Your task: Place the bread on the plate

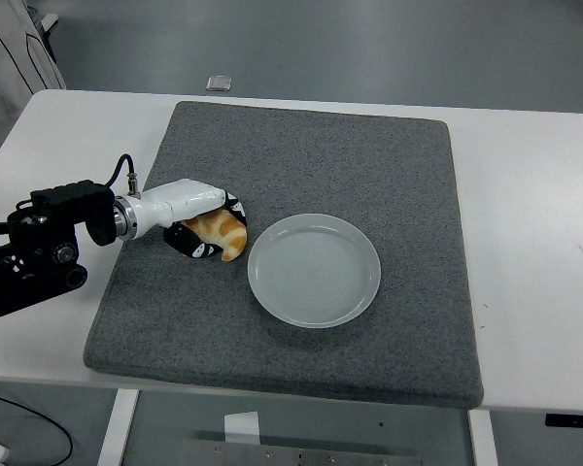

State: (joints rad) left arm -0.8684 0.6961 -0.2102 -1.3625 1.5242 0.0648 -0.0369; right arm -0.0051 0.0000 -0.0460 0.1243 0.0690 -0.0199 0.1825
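— One robot hand (206,231) is over the grey mat (301,146); what has it got?
— Its fingers are wrapped around the bread (221,231), low over the mat.
— And the plate (314,270)?
— Just beyond its fingertips, empty, on the mat covering the white counter (534,194).
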